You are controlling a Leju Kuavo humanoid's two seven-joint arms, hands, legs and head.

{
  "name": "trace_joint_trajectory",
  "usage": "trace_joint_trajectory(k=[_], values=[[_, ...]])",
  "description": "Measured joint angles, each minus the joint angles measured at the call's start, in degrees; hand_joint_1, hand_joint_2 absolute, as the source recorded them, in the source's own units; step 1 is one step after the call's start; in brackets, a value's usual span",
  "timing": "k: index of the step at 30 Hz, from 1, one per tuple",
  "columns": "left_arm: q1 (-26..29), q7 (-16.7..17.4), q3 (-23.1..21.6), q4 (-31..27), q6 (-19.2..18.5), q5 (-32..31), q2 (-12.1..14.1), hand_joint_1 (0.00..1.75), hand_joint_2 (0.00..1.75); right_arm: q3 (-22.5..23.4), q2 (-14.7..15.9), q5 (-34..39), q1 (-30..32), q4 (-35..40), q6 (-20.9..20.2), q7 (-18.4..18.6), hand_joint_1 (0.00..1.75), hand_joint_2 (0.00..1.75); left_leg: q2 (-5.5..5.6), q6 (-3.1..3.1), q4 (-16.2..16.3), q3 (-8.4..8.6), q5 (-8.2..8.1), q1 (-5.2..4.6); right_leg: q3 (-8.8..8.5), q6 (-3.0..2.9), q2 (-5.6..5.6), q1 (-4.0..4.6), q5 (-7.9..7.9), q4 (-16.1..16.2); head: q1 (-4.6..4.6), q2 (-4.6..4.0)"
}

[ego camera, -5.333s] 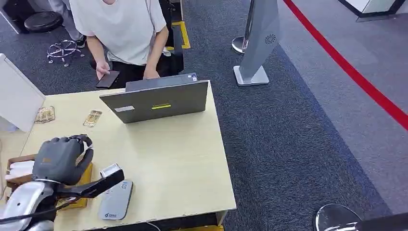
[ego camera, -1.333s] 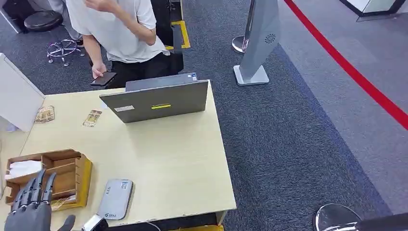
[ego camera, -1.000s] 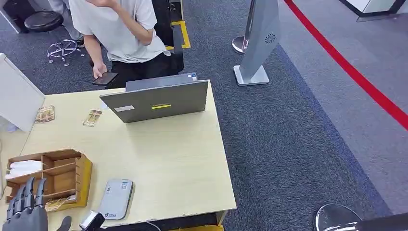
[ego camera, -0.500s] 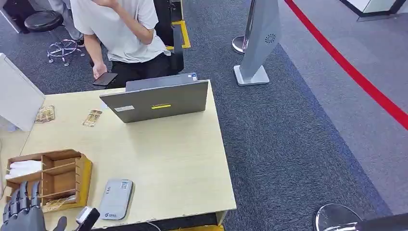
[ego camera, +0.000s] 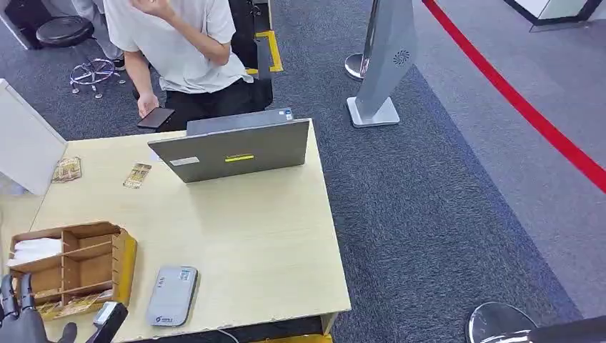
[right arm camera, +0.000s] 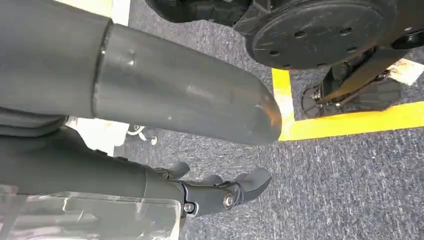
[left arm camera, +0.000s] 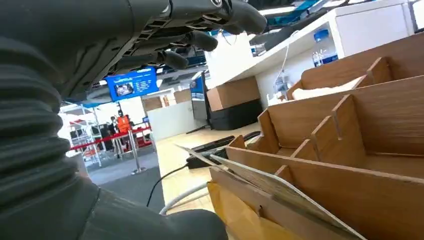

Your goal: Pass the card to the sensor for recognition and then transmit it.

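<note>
The left hand is hovering at the near corner of the surface, its fingers spread apart and holding nothing, tips pointing up towards the wooden organizer box. In the left wrist view those fingers are arching open above the box's dividers.

The card seems to be the flat slip lying in the nearest compartment, just ahead of the fingertips (the wrist view has it leaning over the front wall, which should help a pinch). So the step in hand, by my reading, is the pick-up itself, and nothing has reached the card reader yet; that grey pad is lying just beside the box, on the far side from the hand.

The next move calls for the fingers dipping into that front slot, pinching the card's raised edge, then carrying it sideways over the reader.

The right hand is hanging over the carpet with fingers loosely curled, holding nothing.
</note>
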State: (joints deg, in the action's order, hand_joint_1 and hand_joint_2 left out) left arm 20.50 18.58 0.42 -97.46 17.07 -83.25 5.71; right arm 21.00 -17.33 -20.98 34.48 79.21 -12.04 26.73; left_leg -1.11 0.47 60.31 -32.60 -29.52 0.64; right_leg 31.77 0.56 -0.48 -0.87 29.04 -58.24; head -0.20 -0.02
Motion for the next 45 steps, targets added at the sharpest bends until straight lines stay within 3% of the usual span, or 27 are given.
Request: trace_joint_trajectory(k=[11, 22, 23, 34, 45], values=[[-1.9, -1.9, 0.8, 1.6, 1.0, -2.5, -1.4, 0.00, 1.75, -0.2, 0.0, -0.3, 0.1, 0.3, -0.5, -0.2, 0.00, 0.00, 0.00, 0.00, 0.0, 0.01, 0.00, 0.00, 0.04, 0.00, -0.01, 0.00, 0.00, 0.0, 0.02, 0.00], [-3.5, -0.5, 0.0, 1.7, -1.0, -2.9, -1.8, 0.00, 1.75, -1.7, 0.0, 0.1, 0.4, 0.7, 0.7, 0.0, 0.00, 0.00, 0.00, 0.00, 0.0, 0.01, 0.00, 0.00, 0.01, 0.00, 0.00, 0.00, 0.00, 0.0, 0.02, 0.00], [-3.5, -0.2, -0.1, 1.7, -1.3, -2.9, -1.8, 1.75, 1.75, -1.8, 0.0, 0.1, 0.5, 0.9, 0.7, 0.2, 0.00, 0.00, 0.00, 0.00, 0.0, 0.01, 0.00, 0.00, 0.01, 0.00, 0.00, 0.00, 0.00, 0.0, 0.00, 0.00], [-3.5, 1.7, -1.0, 1.7, -9.4, 0.5, -1.4, 1.75, 1.75, -2.3, 0.0, 0.0, 0.9, 2.0, -0.2, 0.7, 0.00, 0.00, 0.00, 0.00, 0.0, 0.01, 0.00, 0.00, 0.03, 0.00, 0.00, 0.00, 0.00, 0.0, 0.02, 0.00], [-4.0, 1.7, -1.3, 1.5, -10.8, 2.5, -0.2, 1.75, 1.75, -2.4, 0.0, 0.0, 1.0, 2.6, -0.1, 0.9, 0.00, 0.00, -0.01, 0.00, 0.0, 0.03, 0.00, 0.00, 0.06, 0.00, 0.01, 0.00, 0.00, 0.0, 0.00, 0.00]])
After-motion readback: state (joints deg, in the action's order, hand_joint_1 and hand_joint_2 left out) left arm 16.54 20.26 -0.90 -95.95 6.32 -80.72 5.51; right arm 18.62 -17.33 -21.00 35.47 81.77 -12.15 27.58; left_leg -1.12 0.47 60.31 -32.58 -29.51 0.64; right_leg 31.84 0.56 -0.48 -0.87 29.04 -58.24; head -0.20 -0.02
